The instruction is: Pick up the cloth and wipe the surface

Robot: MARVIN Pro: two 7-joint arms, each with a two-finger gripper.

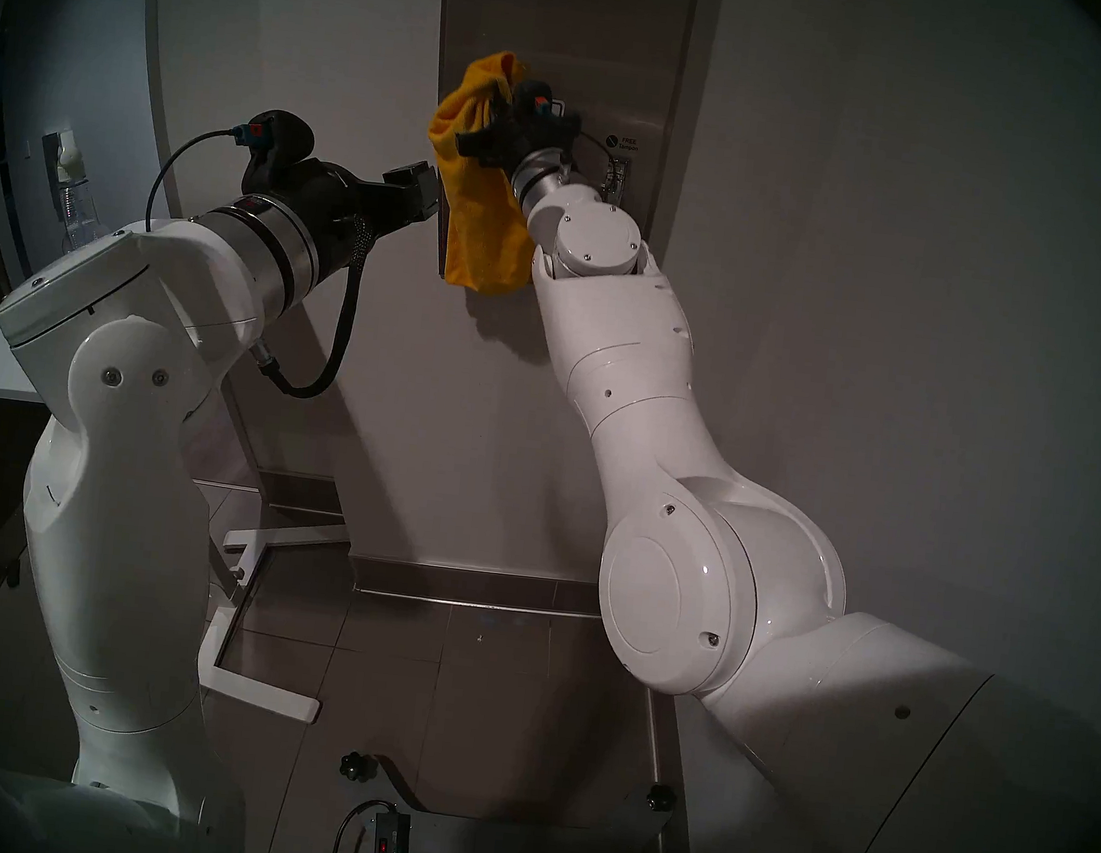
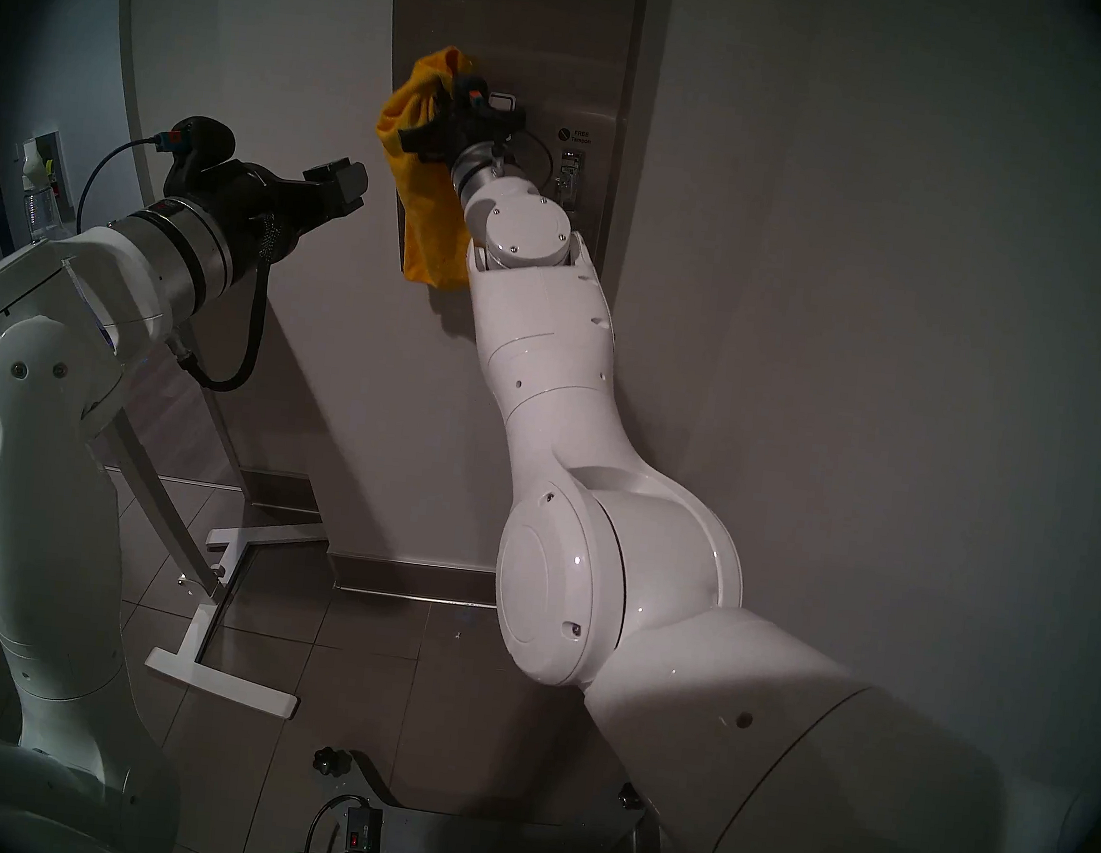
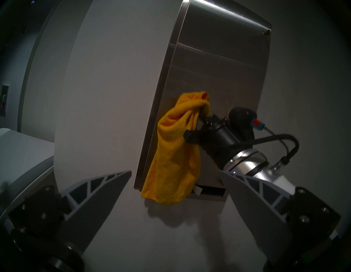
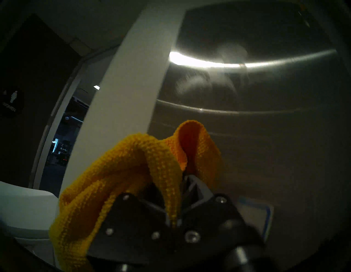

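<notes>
I see the cloth (image 3: 175, 152), a knitted mustard-yellow rag, bunched at the top and hanging in a loose fold down the left edge of the brushed steel dispenser front (image 3: 214, 76), its hem reaching past the dark slot (image 3: 210, 190) at the bottom. My right gripper (image 4: 173, 218) has its jaws clamped together on a pinch of that bunched top, the weave spilling over both fingers. A white-blue label (image 4: 256, 216) sits just beside it. My left gripper (image 3: 175, 187) hangs off to the side with its ribbed grey fingers (image 3: 106, 187) spread wide, holding nothing.
</notes>
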